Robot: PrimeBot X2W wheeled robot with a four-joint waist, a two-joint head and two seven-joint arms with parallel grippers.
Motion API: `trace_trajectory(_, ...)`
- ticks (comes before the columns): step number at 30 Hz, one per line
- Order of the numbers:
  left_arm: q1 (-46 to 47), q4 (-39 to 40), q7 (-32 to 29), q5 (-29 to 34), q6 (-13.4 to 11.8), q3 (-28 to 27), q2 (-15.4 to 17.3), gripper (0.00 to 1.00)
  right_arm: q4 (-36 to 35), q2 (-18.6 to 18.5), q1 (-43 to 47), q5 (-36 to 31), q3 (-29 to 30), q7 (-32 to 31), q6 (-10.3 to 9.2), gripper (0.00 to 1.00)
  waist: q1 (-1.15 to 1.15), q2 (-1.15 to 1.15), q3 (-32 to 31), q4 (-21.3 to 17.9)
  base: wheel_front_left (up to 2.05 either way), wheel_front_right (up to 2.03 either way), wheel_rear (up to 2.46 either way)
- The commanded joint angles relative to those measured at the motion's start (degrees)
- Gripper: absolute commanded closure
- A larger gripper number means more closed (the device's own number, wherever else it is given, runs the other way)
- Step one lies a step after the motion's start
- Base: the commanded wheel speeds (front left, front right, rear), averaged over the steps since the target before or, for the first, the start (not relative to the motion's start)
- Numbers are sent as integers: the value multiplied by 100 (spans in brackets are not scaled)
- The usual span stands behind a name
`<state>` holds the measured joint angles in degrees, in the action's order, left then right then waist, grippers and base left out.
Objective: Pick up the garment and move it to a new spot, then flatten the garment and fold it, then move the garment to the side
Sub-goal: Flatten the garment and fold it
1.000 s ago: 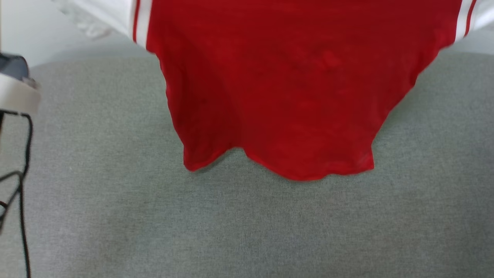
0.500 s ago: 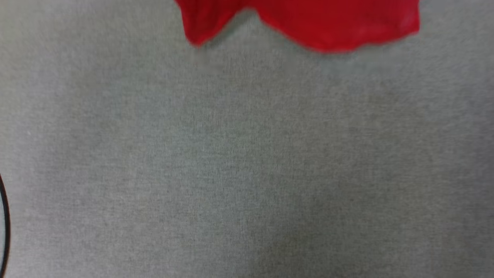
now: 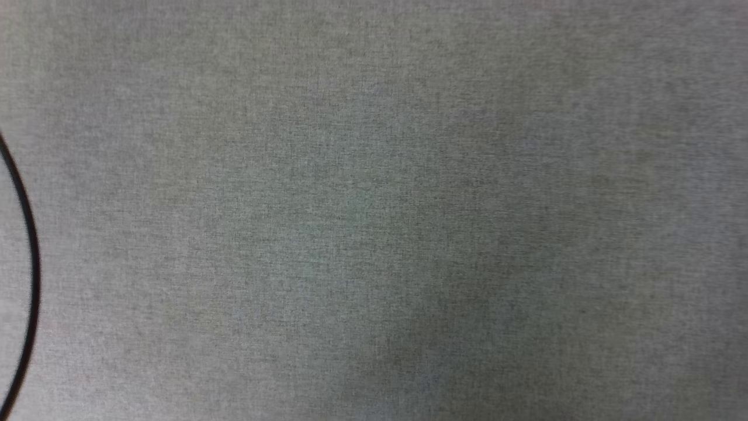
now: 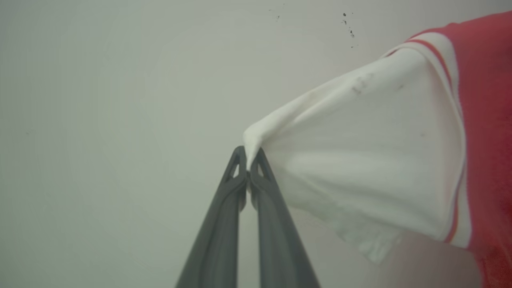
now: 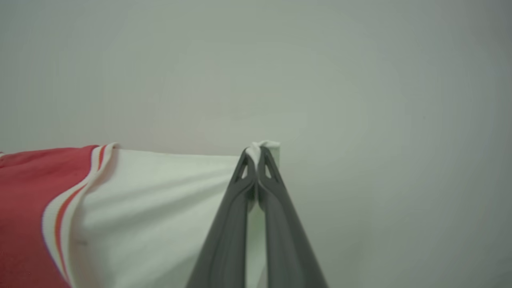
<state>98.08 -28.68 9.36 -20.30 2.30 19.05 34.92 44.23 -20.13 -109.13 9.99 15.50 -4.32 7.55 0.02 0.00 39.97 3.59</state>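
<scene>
Closed tip to tip: left gripper (image 4: 249,161), lower centre of left wrist view, dark fingers (image 4: 224,224) pressed together and clamped on a bunched point of white sleeve (image 4: 360,160) belonging to the garment (image 4: 490,120). Sleeve pulled taut from the pinch toward right of frame. Striped trim (image 4: 456,200) running down right side, red body beyond it at right edge. Pale plain backdrop (image 4: 120,100) behind, a few dark specks at upper right.

Right wrist view: right gripper (image 5: 258,160) at lower centre, likewise fully closed, tips nipping a small fold of the opposite sleeve (image 5: 160,208). Cloth stretched level toward left of frame, striped band next, then red at lower left corner. Same pale backdrop above and to right.

Head view: grey woven surface (image 3: 374,210) across frame, slightly soft in focus. Thin black cable (image 3: 32,263) curving down left edge.
</scene>
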Motion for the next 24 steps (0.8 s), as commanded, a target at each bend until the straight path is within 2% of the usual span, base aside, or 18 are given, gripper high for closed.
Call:
trace_trajectory(1,44,-156,113,37,-3,22,-45,100,148,4,-39,-26,8,105,-12,100,-2,0,89,50,0,0,0)
trace_trajectory(7,-299,-583,447,8,90,192,-349,100,684,5,202,179,50,451,-11,100,-2,0,154,84,0,0,0)
trace_trajectory(12,-925,-640,559,-29,67,276,-587,100,907,15,721,499,-65,638,-11,100,-2,0,4,89,0,0,0)
trace_trajectory(18,-2211,-292,593,126,-80,344,-790,100,936,23,1942,1193,-217,666,-10,100,-2,0,-445,76,0,0,0)
trace_trajectory(24,-3843,89,593,15,-137,194,-978,100,560,-88,3665,1990,-451,487,-10,100,-2,0,-1115,73,0,0,0)
